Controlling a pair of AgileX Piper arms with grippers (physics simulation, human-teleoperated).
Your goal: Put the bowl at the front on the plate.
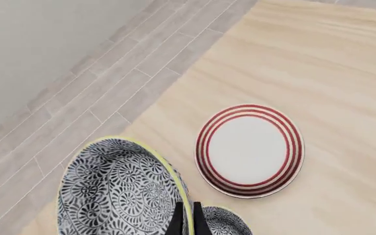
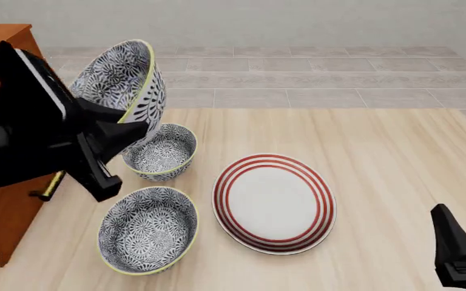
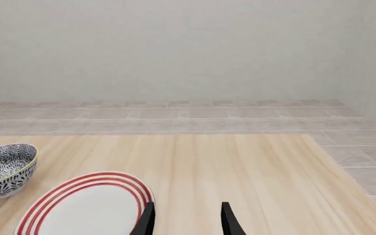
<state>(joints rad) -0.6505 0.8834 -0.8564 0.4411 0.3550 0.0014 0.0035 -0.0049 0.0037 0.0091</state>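
My left gripper (image 2: 133, 131) (image 1: 186, 221) is shut on the rim of a blue-and-white floral bowl (image 2: 124, 79) (image 1: 116, 191), holding it tilted high above the table's left side. Two look-alike bowls rest on the table below it. One bowl (image 2: 148, 229) is at the front and another (image 2: 162, 151) (image 3: 4, 169) is behind it. Part of a bowl (image 1: 227, 223) shows under the held one. The red-ringed white plate (image 2: 273, 202) (image 1: 250, 149) (image 3: 86, 205) lies bare, to the right of the bowls. My right gripper (image 2: 460, 251) (image 3: 188, 220) is open and holds nothing, low at the front right.
A brown wooden block (image 2: 6, 200) stands along the table's left edge beside the left arm. Grey tiled floor (image 2: 314, 79) lies beyond the table's far edge, and bare wood (image 2: 395, 157) stretches right of the plate.
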